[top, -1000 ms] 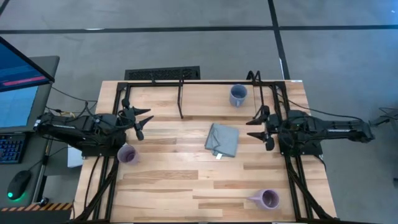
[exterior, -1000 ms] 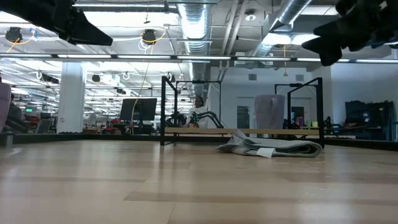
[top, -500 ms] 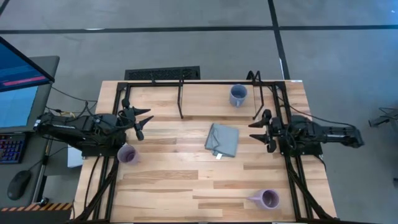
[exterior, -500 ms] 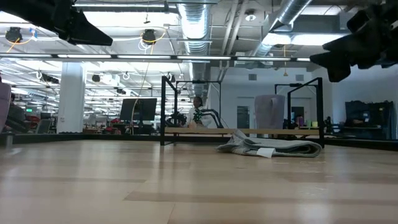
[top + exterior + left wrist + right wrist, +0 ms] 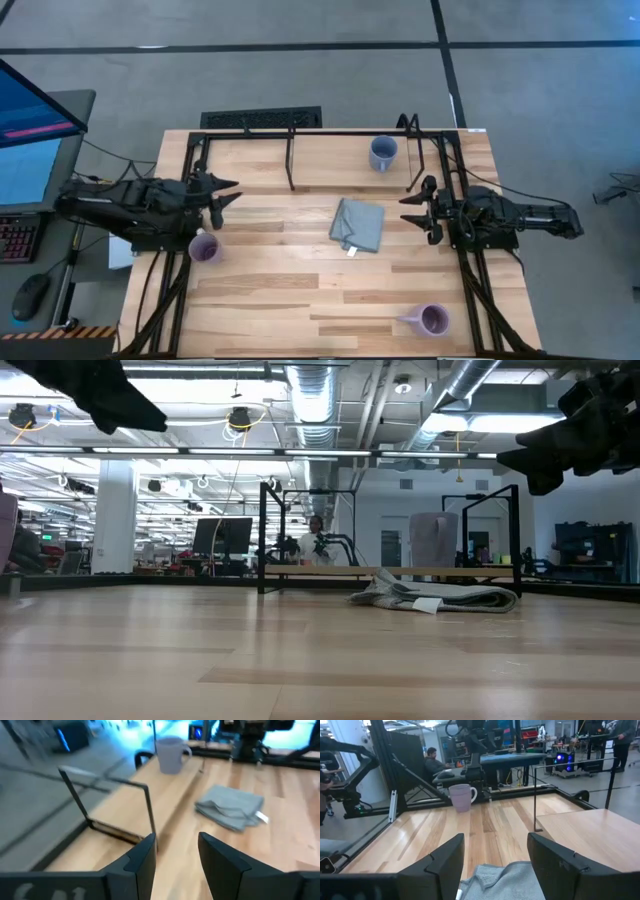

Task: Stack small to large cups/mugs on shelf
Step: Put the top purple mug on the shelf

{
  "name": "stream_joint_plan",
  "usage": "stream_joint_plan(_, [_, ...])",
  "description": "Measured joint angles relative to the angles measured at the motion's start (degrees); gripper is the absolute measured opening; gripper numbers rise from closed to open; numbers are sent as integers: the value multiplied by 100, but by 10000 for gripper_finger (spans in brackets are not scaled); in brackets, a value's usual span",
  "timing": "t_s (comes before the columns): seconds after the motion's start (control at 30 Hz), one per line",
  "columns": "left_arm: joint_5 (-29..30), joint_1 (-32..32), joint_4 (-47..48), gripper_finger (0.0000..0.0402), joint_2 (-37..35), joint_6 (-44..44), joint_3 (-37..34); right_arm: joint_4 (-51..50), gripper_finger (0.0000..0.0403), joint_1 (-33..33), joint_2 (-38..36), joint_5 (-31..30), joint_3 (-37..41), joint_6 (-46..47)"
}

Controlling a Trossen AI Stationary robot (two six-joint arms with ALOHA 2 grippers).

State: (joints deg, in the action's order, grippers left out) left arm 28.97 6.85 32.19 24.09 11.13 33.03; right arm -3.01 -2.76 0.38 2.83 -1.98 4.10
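Three mugs stand upright on their bases: a blue-grey mug at the far right on the rack's raised wooden shelf, and on the wooden table a pale lavender mug at the left and a deeper purple mug at the near right. The black rod rack stands along the far edge. My left gripper is open and empty above the table's left, just far of the lavender mug. My right gripper is open and empty, right of the grey cloth. The left wrist view shows the blue-grey mug; the right wrist view shows the lavender mug.
A folded grey cloth lies in the table's middle, between the two grippers; it also shows in the right wrist view. The rack's upright legs stand on the far part of the table. A person sits in the room beyond the table.
My right gripper has come down a little and drawn slightly toward the table's right edge, still open. My left gripper has shifted slightly toward the left edge, still open. The mugs and the cloth have stayed where they were.
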Motion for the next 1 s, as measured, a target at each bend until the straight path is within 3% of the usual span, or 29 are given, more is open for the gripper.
stream_joint_plan(0.53, [-1709, 0, 3455, 139, 1533, 2056, 2027, 9, 240, 0, 2, -321, 15, -1])
stream_joint_plan(0.77, [-2064, 2, 4594, 139, 2152, 2633, 2160, 11, 240, 0, 2, -344, 17, 42])
stream_joint_plan(1.0, [-3054, 14, 4763, 139, 2483, 2346, 2162, 11, 240, 0, 2, -355, 17, 43])
